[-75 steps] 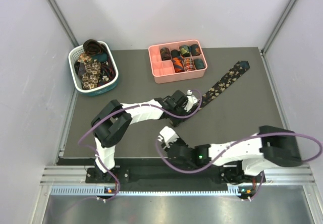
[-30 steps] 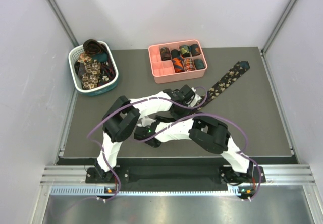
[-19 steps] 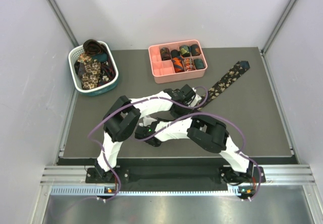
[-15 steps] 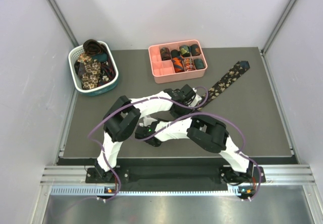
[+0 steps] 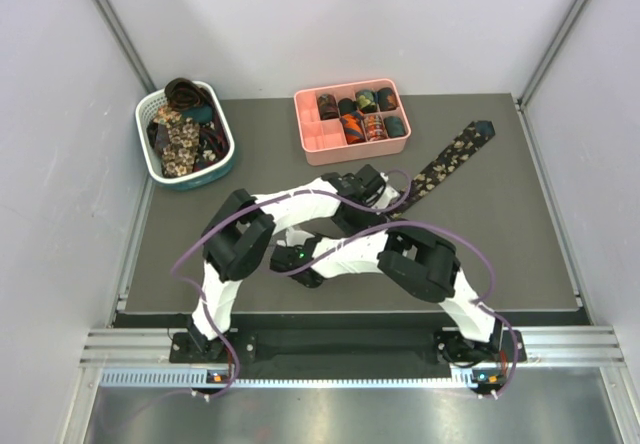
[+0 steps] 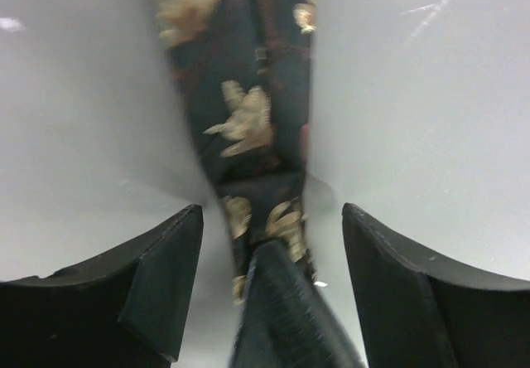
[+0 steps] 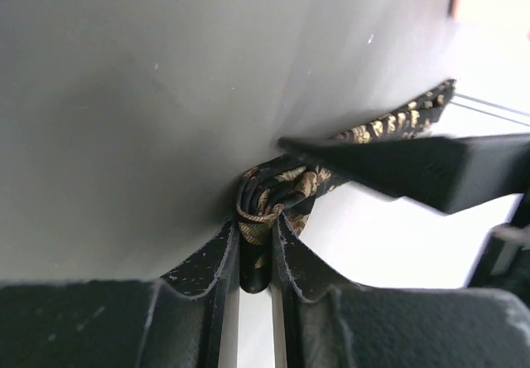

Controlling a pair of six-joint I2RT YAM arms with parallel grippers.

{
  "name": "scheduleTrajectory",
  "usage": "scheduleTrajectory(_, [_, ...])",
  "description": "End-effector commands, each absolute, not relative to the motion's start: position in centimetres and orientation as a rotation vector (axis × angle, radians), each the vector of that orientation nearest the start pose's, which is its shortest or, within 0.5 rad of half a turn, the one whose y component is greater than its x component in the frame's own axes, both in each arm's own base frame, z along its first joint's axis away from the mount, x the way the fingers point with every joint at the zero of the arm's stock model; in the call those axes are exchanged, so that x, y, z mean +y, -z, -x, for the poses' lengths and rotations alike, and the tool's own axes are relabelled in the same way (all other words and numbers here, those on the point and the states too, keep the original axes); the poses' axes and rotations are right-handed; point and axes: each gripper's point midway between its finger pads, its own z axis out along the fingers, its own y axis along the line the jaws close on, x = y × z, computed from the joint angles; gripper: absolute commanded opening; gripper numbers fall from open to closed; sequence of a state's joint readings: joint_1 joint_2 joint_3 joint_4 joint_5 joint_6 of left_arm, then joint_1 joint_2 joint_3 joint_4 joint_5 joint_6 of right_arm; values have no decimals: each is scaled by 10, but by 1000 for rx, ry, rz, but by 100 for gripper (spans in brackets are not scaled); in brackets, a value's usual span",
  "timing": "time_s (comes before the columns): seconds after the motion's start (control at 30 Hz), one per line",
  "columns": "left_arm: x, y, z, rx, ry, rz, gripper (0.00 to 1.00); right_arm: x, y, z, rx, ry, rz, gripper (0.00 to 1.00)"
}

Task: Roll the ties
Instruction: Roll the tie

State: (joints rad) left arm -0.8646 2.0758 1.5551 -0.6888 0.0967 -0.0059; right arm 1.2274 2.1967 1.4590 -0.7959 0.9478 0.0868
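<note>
So, left tool: my left tool (image 6: 272, 223) stands open, with its fingers (image 6: 161, 273) spread wide either side of the tie and neither pad touching the cloth.
Right tool: my right tool (image 7: 255, 232) is clamped on the tie's rolled end, its two tips almost together with the coil squeezed between them.
Tie: dark tie (image 5: 455, 154) with a beige floral print lies flat on the bench (image 5: 500, 239). It runs diagonally from the pointed wide end at the far right down toward the middle, where my arms cross.
Rolled end: a small loose coil (image 7: 269, 192) sits at the tie's near end, right at my right tool's tips. The rest of the strip leads away from it to the upper right.
Left wrist view: the tie (image 6: 248, 119) runs straight up the middle of the gap. A dark ribbed tip sits on its near end; I can't tell for sure what that tip is.
Right wrist view: one dark finger (image 7: 414, 169) of my left tool lies just beside the coil, over the strip.
Pink tray: the divided tray (image 5: 306, 124) at the far centre holds rolled ties (image 5: 365, 114) in its right-hand compartments.
Basket: the white-and-teal basket (image 5: 190, 178) at the far left holds loose ties (image 5: 180, 129) in a heap.
</note>
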Motion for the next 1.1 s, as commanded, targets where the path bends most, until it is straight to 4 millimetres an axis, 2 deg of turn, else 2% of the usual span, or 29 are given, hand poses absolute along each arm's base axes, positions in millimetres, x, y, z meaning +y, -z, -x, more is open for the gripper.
scheduleTrajectory(0.0, [-343,-90,-300,2424,397,-1045,74,311,-26,-252,2108,681,1194,0])
scheduleTrajectory(0.07, [-338,-102,-312,2371,399,-959,75,314,-23,-252,2131,600,1182,0])
scheduleTrajectory(0.1, [-336,-109,-316,2351,408,-927,75,316,-30,-253,2133,559,1160,0])
scheduleTrajectory(0.13, [-330,-129,-324,2303,423,-869,76,316,-31,-255,2134,542,1151,0])
scheduleTrajectory(0.17, [-326,-130,-328,2282,437,-816,77,316,-32,-256,2133,521,1138,0])
scheduleTrajectory(0.2, [-317,-149,-336,2235,451,-750,80,317,-37,-256,2131,492,1129,0])
scheduleTrajectory(0.23, [-309,-146,-336,2236,455,-715,82,315,-37,-255,2127,489,1138,0])
scheduleTrajectory(0.27, [-305,-153,-339,2228,478,-647,84,316,-39,-255,2124,477,1132,0])
scheduleTrajectory(0.3, [-298,-174,-350,2163,518,-575,88,319,-43,-255,2119,448,1124,0])
scheduleTrajectory(0.33, [-292,-171,-349,2165,538,-546,91,317,-42,-255,2123,445,1125,0])
scheduleTrajectory(0.37, [-287,-177,-351,2151,565,-486,96,319,-46,-254,2123,419,1122,0])
scheduleTrajectory(0.43, [-272,-201,-363,2069,575,-377,99,318,-48,-256,2129,389,1108,0])
scheduleTrajectory(0.47, [-263,-196,-361,2076,572,-321,99,317,-48,-256,2132,377,1107,0])
scheduleTrajectory(0.5, [-248,-208,-365,2041,544,-244,99,321,-51,-255,2138,323,1098,0])
scheduleTrajectory(0.53, [-236,-202,-366,2038,513,-171,99,321,-52,-257,2147,297,1093,0])
scheduleTrajectory(0.57, [-222,-206,-369,2014,485,-75,99,320,-51,-255,2153,278,1095,0])
scheduleTrajectory(0.6, [-209,-221,-369,1956,490,-14,99,322,-55,-254,2157,234,1094,0])
scheduleTrajectory(0.63, [-199,-211,-365,1964,476,36,99,320,-54,-255,2161,213,1086,0])
scheduleTrajectory(0.67, [-182,-226,-369,1902,477,154,99,320,-58,-256,2168,173,1079,0])
scheduleTrajectory(0.7, [-175,-225,-368,1894,476,194,99,322,-59,-254,2166,147,1080,0])
scheduleTrajectory(0.73, [-167,-217,-366,1902,464,225,99,320,-60,-256,2174,130,1071,0])
scheduleTrajectory(0.8, [-142,-218,-365,1863,405,380,99,322,-64,-254,2177,58,1066,0])
scheduleTrajectory(0.83, [-136,-209,-363,1869,382,403,99,318,-63,-255,2190,44,1057,0])
scheduleTrajectory(0.9, [-131,-206,-361,1873,368,401,99,323,-69,-253,2188,-41,1047,0])
scheduleTrajectory(0.97, [-131,-194,-359,1903,354,379,99,324,-74,-252,2198,-118,1034,0])
scheduleTrajectory(1.07, [-142,-182,-356,1946,392,314,99,325,-77,-251,2214,-217,1022,0])
